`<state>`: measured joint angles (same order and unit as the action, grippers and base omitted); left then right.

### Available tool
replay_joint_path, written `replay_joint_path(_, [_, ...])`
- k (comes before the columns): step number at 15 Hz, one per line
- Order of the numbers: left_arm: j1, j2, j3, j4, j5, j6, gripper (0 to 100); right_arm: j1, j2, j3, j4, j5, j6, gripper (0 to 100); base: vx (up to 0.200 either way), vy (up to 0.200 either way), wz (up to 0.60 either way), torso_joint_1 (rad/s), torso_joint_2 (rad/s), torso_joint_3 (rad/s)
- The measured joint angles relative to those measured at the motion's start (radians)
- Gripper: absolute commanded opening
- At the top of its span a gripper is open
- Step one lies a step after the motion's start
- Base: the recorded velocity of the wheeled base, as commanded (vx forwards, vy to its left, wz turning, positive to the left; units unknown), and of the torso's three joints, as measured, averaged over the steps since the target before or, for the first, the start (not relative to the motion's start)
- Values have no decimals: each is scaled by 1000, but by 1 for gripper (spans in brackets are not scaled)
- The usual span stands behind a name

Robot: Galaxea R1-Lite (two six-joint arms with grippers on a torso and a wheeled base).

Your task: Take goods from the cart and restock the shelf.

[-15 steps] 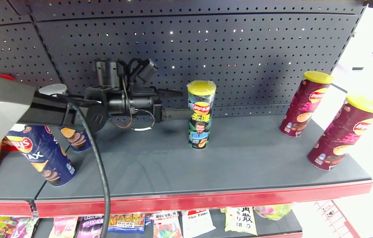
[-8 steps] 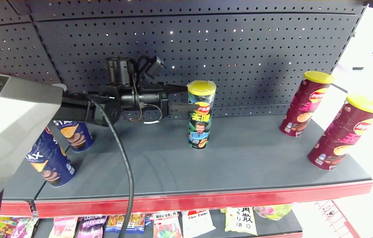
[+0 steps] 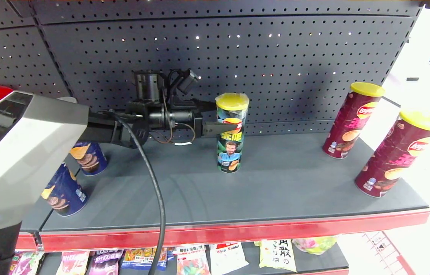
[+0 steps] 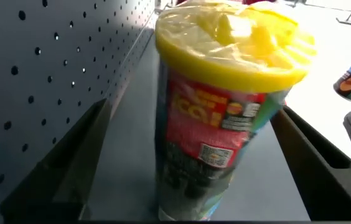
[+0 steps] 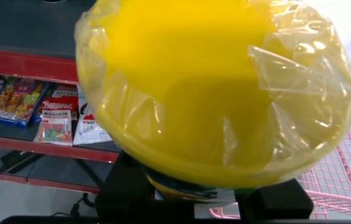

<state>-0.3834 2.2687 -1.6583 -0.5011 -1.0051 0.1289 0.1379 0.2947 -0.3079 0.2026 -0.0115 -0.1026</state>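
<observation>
The left pincer [image 3: 223, 114] has pushed forward along the shelf [image 3: 276, 183]. Half a second ago its tips only reached the can [image 3: 232, 145]; now they pass on either side of it.

Nearest the robot, the right pincer [image 5: 194, 200] is clamped round a second can [image 5: 213, 93] just under its yellow lid, off the shelf with the cart's pink wire beside it.

Farther out, the left pincer lies level and spread wide. The can stands upright on the shelf between its fingers [image 4: 70, 162]. The wrist view shows a clear gap on each side, so nothing is gripped yet.

The can's long axis is vertical and the fingers cross it at right angles, level with the upper label just below the lid. The left arm is plainly the farther one. If a grasp is meant, a straight close should do, with no further reach needed.

Two red cans [image 3: 350, 122] stand well apart beyond the fingertips, and blue cans [image 3: 85, 156] stand back by the wrist. The pegboard [image 3: 276, 57] is just behind the far finger.
</observation>
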Motion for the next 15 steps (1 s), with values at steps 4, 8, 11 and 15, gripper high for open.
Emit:
replay_joint_path(4, [-23,19,-29,0,1,-26,100,0,1,1,0,0,0,0,0,0,0,0,0,0])
replay_joint_path(8, [-29,39,-58,0,2,-38,100,0,1,0,0,-1,0,0,0,0,0,0,0,0])
replay_joint_path(11, [-29,46,-65,-3,3,-39,0,0,1,0,0,0,0,0,0,0,0,0,0,0])
replay_joint_path(15, [-29,41,-49,-4,9,-37,0,0,0,0,0,-1,0,0,0,0,0,0,0,0])
